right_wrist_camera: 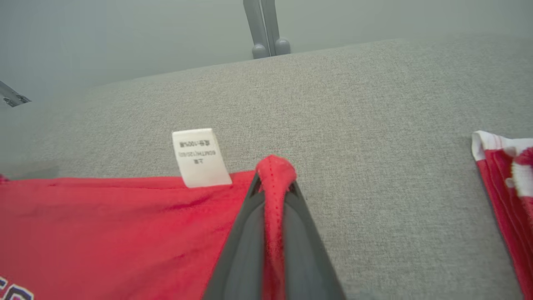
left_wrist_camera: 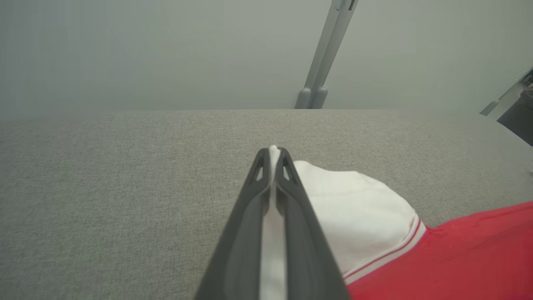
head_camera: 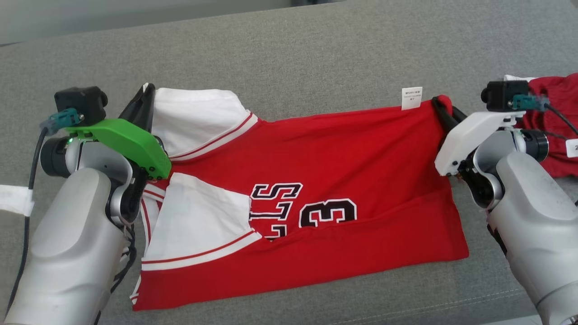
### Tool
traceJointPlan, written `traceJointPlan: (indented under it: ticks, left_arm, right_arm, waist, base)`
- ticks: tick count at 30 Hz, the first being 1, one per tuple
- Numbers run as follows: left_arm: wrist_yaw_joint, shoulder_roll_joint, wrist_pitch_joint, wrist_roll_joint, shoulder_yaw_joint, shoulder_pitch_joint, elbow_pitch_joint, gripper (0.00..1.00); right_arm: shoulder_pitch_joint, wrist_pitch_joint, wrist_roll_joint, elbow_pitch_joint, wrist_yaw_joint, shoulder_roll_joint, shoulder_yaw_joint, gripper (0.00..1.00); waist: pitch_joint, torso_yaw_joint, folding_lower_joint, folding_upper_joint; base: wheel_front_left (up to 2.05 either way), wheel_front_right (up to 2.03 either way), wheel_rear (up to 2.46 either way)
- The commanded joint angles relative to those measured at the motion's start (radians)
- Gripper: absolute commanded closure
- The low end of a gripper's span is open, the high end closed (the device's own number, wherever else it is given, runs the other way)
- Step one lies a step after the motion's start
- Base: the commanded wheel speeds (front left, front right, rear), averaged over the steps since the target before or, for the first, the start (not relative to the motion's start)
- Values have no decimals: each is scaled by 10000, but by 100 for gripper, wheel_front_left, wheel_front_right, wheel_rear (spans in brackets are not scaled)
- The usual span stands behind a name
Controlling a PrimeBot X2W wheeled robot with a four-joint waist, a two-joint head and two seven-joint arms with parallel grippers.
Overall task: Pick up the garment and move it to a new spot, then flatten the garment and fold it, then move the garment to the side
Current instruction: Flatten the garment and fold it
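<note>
Closest to me, low on either side, are the two pale forearms, and between them lies the near edge of the jersey, turned up over itself so that the flap covers the lower half of the black lettering. I take the white care label on the far edge as my mark. The jersey runs away from the label toward the left side, spread on the grey cushion, collar end furthest from the label. Just beside the label, the right gripper is clamped tight on the red hem corner, cloth bunched between its fingers. Well apart from the label, at the opposite end, the left gripper is closed hard on the edge of the white sleeve, a sliver of white showing in the slit. I judge the fabric light, limp and a bit slick, so it will sag and slide unless both far corners are pinched deep. Beyond the label to the right sits another red cloth, apart from the jersey.
</note>
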Motion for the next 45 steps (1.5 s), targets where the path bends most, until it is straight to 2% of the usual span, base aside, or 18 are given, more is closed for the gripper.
traceJointPlan:
  ticks: [1,9,15,20,24,30,31,32,33,34,35,36,37,45]
  left_arm:
    - [-64,102,-85,-148,28,293,-172,100]
    - [229,401,-406,-395,215,1930,-1614,100]
    - [947,524,-547,-853,466,4160,-3420,100]
    - [1556,452,-575,-1205,563,5802,-4654,100]
    - [1924,437,-567,-1296,558,6587,-5121,100]
    - [2039,240,-461,-1461,414,7123,-5017,100]
    - [2047,211,-481,-1457,398,7146,-4916,100]
    - [2061,183,-507,-1455,387,7146,-4764,100]
    - [2061,183,-507,-1455,387,7146,-4764,100]
    - [2063,82,-614,-1466,351,7149,-4319,100]
    - [2059,87,-618,-1435,324,7166,-4181,71]
    - [2031,75,-672,-1409,300,7188,-4067,49]
    - [2000,53,-714,-1412,285,7223,-3998,0]
    - [2037,117,-669,-1584,291,7579,-3745,0]
  right_arm:
    - [360,-185,160,-227,1,-70,15,100]
    - [1939,-1133,201,-1668,1,-264,235,100]
    - [3642,-1705,-29,-2820,1,-354,-126,100]
    - [4787,-1649,-244,-3429,1,-167,-733,100]
    - [5409,-1475,-470,-3868,1,7,-1109,100]
    - [6029,-1335,-827,-4300,1,269,-1454,100]
    - [6070,-1380,-908,-4304,1,326,-1460,97]
    - [6101,-1403,-958,-4287,1,402,-1470,85]
    - [6101,-1403,-958,-4287,1,402,-1470,85]
    - [6177,-1582,-1231,-4193,1,451,-1455,1]
    - [6238,-1648,-1281,-4163,1,478,-1434,0]
    - [6303,-1725,-1323,-4147,1,524,-1437,0]
    - [6365,-1784,-1320,-4145,1,568,-1464,0]
    - [6892,-2209,-1539,-4066,1,611,-1894,0]
  waist:
    - [-162,-38,0,0]
    - [-597,-54,0,0]
    - [-961,17,0,0]
    - [-1168,83,0,0]
    - [-1246,119,0,0]
    - [-1328,85,0,0]
    - [-1340,65,0,0]
    - [-1352,44,0,0]
    - [-1352,44,0,0]
    - [-1389,-10,0,0]
    - [-1402,-27,0,0]
    - [-1418,-42,0,0]
    - [-1433,-54,0,0]
    - [-1555,-107,0,0]
  base:
    - [0,0,0]
    - [0,0,0]
    - [0,0,0]
    - [0,0,0]
    - [0,0,0]
    - [0,0,0]
    - [0,0,0]
    - [0,0,0]
    - [0,0,0]
    - [0,0,0]
    - [0,0,0]
    - [0,0,0]
    - [0,0,0]
    - [0,0,0]
